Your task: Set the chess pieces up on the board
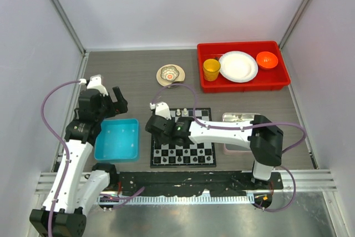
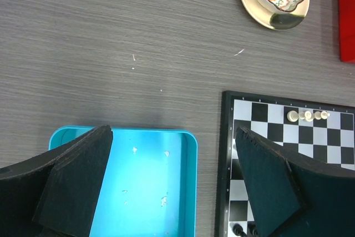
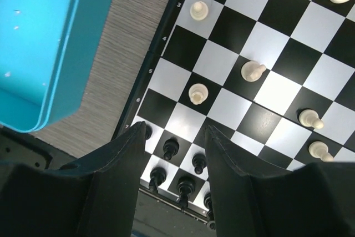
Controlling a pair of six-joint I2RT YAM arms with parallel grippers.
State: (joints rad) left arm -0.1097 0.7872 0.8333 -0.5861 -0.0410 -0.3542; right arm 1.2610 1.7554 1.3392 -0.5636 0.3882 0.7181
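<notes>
The board (image 1: 202, 115) lies in the middle of the table, with black pieces (image 1: 183, 156) in its near rows. A few cream chess pieces (image 1: 181, 112) stand in its far row. My right gripper (image 1: 162, 130) hovers over the board's left part, open and empty. In the right wrist view it (image 3: 175, 131) hangs above black pieces (image 3: 171, 147), with several cream pieces (image 3: 197, 94) scattered on the squares (image 3: 222, 59) ahead. My left gripper (image 1: 115, 99) is open and empty, held high beyond the blue bin. In its own view it (image 2: 173, 134) is over the bin's far edge, with cream pieces (image 2: 305, 116) on the board (image 2: 266, 112).
A blue bin (image 1: 116, 140) sits left of the board and holds only white specks (image 2: 150, 181). A patterned bowl on a saucer (image 1: 170, 74) stands behind the board. A red tray (image 1: 280, 79) with cup, plate and orange bowl is at back right. A grey tray (image 1: 236, 118) lies under my right arm.
</notes>
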